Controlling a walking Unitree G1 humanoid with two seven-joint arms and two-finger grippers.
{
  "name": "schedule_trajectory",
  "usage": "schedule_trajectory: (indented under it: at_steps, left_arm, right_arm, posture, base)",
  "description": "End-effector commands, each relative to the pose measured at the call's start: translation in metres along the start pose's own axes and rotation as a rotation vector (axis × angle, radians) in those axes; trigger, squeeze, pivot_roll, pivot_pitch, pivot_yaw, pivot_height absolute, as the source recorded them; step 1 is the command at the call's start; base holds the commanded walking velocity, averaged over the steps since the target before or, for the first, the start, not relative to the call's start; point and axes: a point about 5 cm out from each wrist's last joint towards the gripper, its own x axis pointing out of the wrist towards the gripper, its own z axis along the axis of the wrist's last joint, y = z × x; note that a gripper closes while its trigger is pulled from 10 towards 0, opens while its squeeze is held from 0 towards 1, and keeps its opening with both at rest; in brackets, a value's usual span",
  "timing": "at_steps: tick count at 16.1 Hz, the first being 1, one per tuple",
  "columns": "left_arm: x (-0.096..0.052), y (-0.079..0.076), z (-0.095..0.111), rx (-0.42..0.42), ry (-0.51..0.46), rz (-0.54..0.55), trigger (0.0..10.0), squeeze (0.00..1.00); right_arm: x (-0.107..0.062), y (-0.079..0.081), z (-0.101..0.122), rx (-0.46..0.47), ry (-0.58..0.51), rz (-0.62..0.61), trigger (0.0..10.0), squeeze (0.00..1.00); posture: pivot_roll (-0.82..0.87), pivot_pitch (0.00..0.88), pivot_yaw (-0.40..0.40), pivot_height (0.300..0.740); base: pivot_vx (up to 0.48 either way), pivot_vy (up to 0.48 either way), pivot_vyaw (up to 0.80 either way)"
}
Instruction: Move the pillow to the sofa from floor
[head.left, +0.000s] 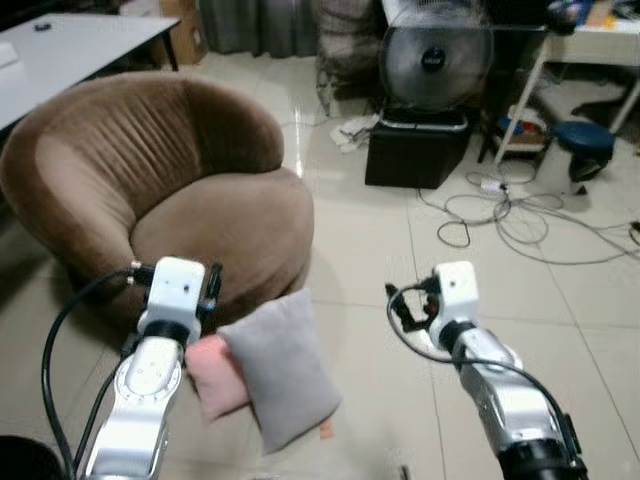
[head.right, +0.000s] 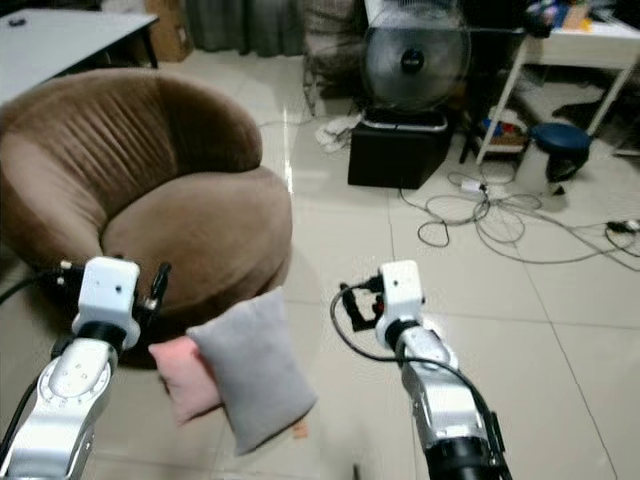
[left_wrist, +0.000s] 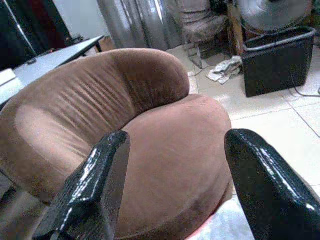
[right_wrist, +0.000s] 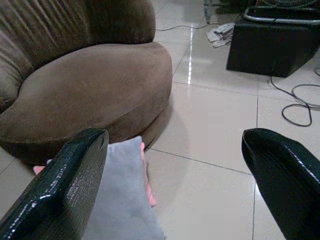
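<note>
Left eye view: grey pillow (head.left: 283, 368) sits bottom center, long axis slanting toward lower right, closest to left gripper (left_wrist: 175, 190), both grippers' fingers spread wide.

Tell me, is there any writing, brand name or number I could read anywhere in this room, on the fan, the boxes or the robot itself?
No legible text anywhere.
Fan: a dark round hub badge, too blurred to read.
Black box under the fan: no marking visible.
Cardboard box behind the table: no print can be made out.
Left gripper and right gripper, both open: plain black fingers, no labels.
Grey pillow and brown sofa: plain fabric.
</note>
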Motion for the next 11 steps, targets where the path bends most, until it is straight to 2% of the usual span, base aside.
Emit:
schedule_trajectory:
  at_steps: [1, 9, 11]
  left_arm:
    - [-0.001, 0.0048, -0.0016, 0.011, 0.009, 0.014, 10.0, 0.0]
    - [-0.0007, 0.0055, -0.0018, 0.016, 0.011, 0.013, 10.0, 0.0]
    - [-0.0006, 0.005, 0.0006, 0.048, -0.011, 0.003, 10.0, 0.0]
  right_arm:
    - [0.003, 0.0055, 0.007, -0.001, -0.03, 0.016, 10.0, 0.0]
    - [0.0023, 0.0056, 0.0052, -0.001, -0.026, 0.014, 10.0, 0.0]
    - [0.0017, 0.0049, 0.0044, -0.001, -0.024, 0.014, 10.0, 0.0]
  posture:
    - [0.09, 0.0, 0.022, 0.74]
    - [0.08, 0.0, 0.029, 0.74]
    - [0.08, 0.0, 0.028, 0.74]
  base:
    - [0.0, 0.36, 0.0]
    - [0.0, 0.362, 0.0]
    - [0.0, 0.0, 0.0]
